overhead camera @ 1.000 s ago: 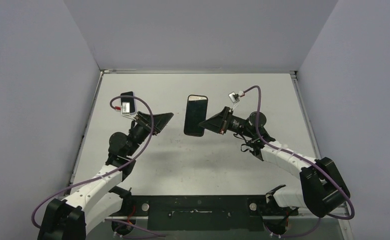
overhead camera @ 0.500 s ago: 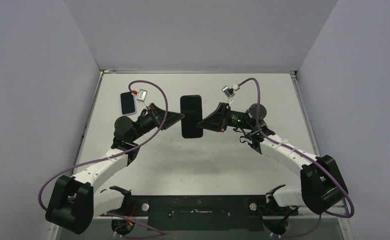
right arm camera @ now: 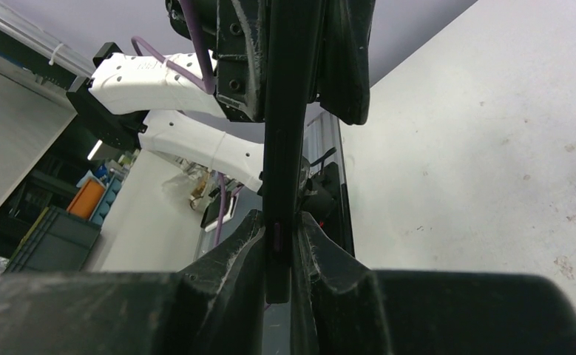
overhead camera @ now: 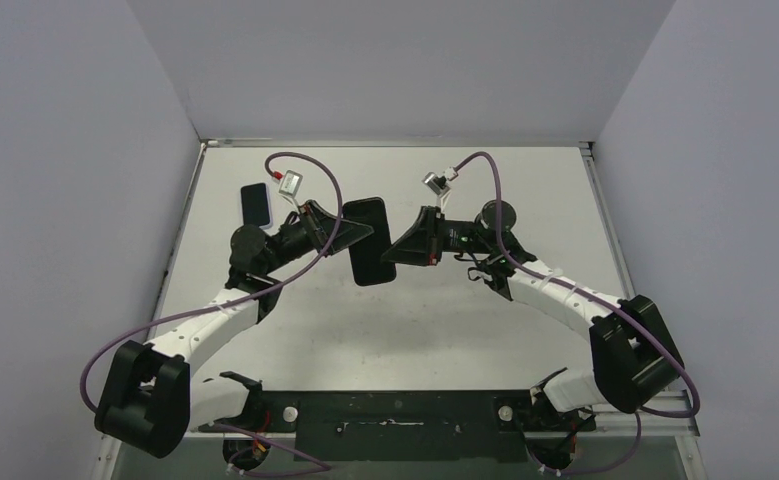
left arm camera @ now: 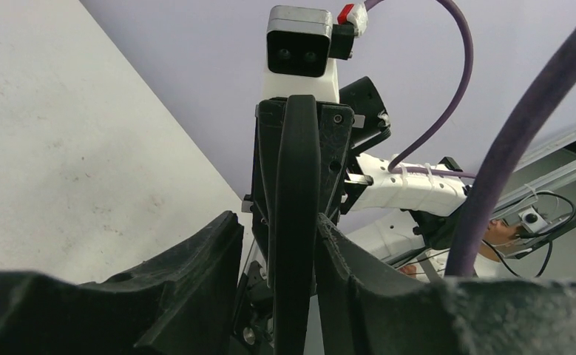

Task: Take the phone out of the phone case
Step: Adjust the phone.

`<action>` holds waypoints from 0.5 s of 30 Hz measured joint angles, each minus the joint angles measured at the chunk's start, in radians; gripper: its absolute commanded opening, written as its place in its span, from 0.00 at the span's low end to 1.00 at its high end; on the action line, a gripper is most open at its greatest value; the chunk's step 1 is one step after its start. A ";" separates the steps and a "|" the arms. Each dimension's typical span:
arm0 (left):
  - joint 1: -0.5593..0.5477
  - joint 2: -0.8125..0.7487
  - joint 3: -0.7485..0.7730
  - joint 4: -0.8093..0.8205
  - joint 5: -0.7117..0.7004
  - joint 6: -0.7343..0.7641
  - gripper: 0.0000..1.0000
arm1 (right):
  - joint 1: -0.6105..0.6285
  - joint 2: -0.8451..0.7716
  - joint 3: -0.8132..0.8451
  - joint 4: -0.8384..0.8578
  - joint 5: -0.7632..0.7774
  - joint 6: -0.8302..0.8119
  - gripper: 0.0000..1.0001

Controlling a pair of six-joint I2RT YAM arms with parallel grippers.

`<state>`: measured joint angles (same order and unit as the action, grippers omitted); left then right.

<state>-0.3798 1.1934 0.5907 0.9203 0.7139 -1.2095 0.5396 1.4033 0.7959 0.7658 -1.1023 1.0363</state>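
Note:
The phone in its black case (overhead camera: 368, 243) hangs above the middle of the table. My right gripper (overhead camera: 391, 249) is shut on its right edge; in the right wrist view both fingers of the gripper (right arm camera: 279, 216) press the edge-on case (right arm camera: 288, 111). My left gripper (overhead camera: 355, 232) is at the case's left edge. In the left wrist view the gripper (left arm camera: 277, 222) is open and straddles the case (left arm camera: 296, 170). Its right finger touches the case, and a gap shows beside its left finger (left arm camera: 218, 244).
A second dark, pale-rimmed phone-shaped slab (overhead camera: 255, 205) lies flat at the back left of the white table (overhead camera: 525, 180). Grey walls enclose the table on three sides. Purple cables loop above both wrists.
My right gripper has carried the cased phone to the left. My left gripper has swung right from the slab at the back left, and its fingers now straddle the case's left edge.

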 measured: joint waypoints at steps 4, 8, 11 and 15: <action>0.000 0.004 0.005 0.003 0.010 -0.017 0.14 | 0.005 0.002 0.015 -0.027 -0.013 -0.019 0.00; -0.002 0.004 0.011 0.008 0.013 -0.017 0.00 | 0.005 0.002 0.031 -0.077 -0.018 -0.049 0.00; -0.002 0.002 0.009 0.008 0.002 -0.019 0.00 | 0.005 0.001 0.035 -0.093 -0.013 -0.061 0.09; -0.007 -0.029 -0.019 0.000 -0.048 -0.037 0.00 | 0.005 -0.013 0.034 -0.114 0.015 -0.070 0.28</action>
<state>-0.3866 1.1641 0.5716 0.9199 0.6662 -1.2461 0.5449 1.3903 0.8299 0.6518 -1.0870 0.9665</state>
